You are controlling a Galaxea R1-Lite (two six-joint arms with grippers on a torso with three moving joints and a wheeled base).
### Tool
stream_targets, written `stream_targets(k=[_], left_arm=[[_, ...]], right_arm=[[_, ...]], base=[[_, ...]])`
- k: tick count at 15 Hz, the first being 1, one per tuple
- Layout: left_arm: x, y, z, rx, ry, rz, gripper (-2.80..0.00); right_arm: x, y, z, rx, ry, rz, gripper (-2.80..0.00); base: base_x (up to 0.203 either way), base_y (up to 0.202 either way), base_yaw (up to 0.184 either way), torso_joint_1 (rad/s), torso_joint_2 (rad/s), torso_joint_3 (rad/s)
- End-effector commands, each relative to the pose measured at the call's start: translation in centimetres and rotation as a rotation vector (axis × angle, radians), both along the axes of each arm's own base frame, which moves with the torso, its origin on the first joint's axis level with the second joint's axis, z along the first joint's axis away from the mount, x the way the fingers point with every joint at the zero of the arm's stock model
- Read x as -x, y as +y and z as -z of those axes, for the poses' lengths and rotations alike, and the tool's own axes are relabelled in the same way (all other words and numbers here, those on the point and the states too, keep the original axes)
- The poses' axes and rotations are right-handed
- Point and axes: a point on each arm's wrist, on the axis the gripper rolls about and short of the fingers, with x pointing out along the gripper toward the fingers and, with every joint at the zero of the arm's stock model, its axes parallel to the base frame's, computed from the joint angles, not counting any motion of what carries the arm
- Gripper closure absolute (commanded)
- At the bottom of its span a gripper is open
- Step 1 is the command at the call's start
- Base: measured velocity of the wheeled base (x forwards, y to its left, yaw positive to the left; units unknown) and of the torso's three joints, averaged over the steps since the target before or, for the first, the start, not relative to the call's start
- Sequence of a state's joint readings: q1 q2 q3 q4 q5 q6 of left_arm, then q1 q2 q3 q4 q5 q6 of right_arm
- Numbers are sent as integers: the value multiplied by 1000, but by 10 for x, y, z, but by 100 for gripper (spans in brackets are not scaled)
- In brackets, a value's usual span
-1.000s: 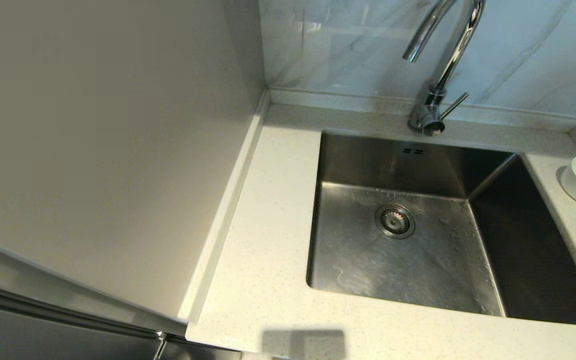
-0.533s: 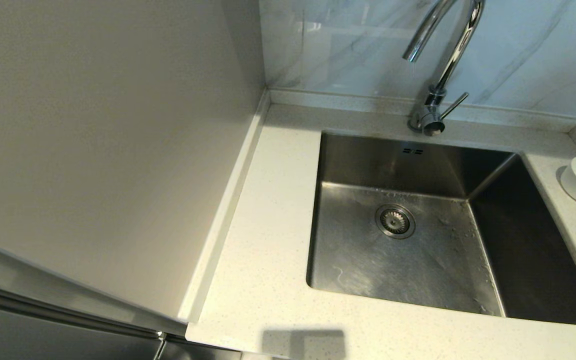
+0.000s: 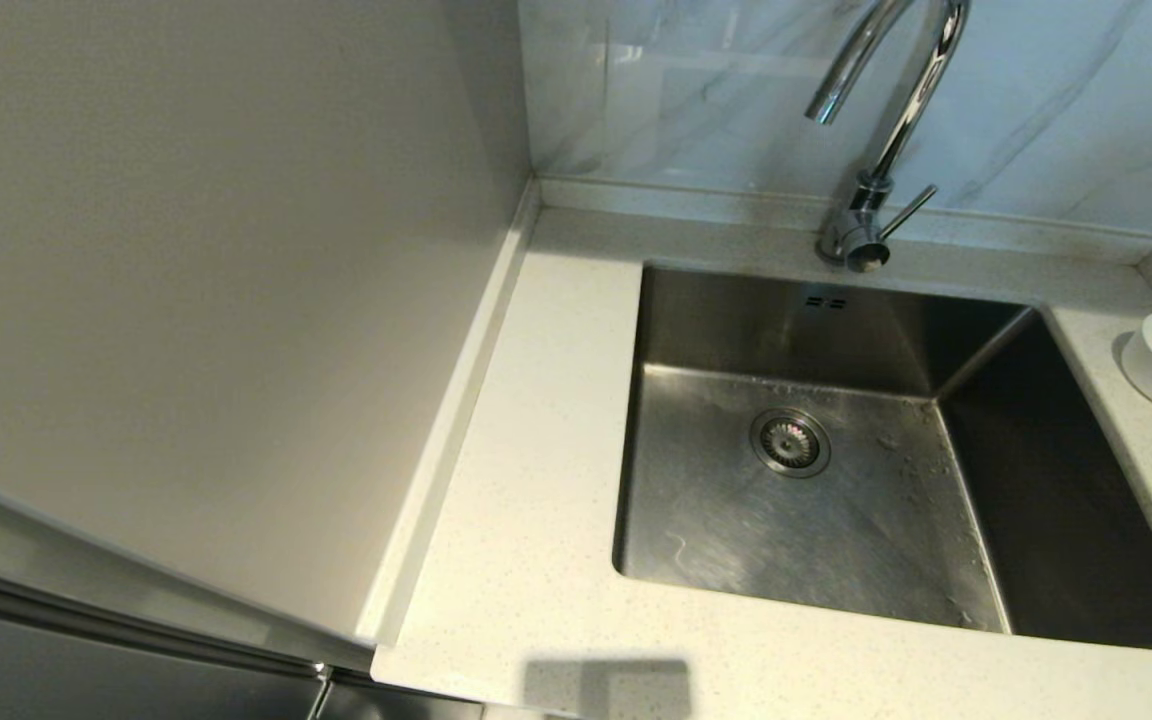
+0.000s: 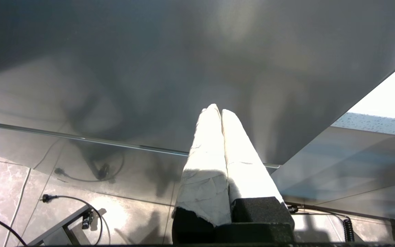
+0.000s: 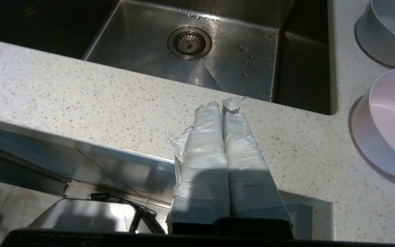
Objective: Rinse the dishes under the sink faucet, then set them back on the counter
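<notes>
Bowls waiting beside the sink, both claws clenched and empty

Bowls [image 5: 386,120] likely light, stiff and smooth; probably slick once wet, and breakable if ceramic, though material cannot be told. Best taken at the rim, one finger inside the wall and one outside, since the round sides offer little purchase to taped fingers.

Seen from the right wrist: pink bowl ahead and to the right of the right claw [image 5: 224,103], upright on the bench [image 5: 81,99], grey bowl [image 5: 387,31] just beyond it, apart but near. Plain, round, shallow, open side up. Third bowl not separately made out.

Right claw clenched on nothing, hovering over the bench's front edge, sink [image 5: 149,51] straight ahead, drain ahead and slightly left. Left claw [image 4: 218,111] also pressed shut, empty, parked low beside a cabinet panel, well away from the bowls. Faucet [image 3: 876,120] far beyond both, no water seen running.
</notes>
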State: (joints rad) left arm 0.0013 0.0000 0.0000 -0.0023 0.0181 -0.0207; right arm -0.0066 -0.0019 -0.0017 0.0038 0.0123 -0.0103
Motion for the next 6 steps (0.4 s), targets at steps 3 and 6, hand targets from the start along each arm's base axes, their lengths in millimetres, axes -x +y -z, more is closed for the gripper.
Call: stream_targets(k=[3, 6], left_arm=[[0, 0, 0, 1, -4, -1, 0], [0, 0, 0, 1, -4, -1, 0]], right_arm=[[0, 0, 0, -8, 3, 8, 0], [0, 0, 0, -7, 3, 7, 0]], base=[[0, 0, 0, 0, 0, 0], [0, 0, 0, 0, 0, 0]])
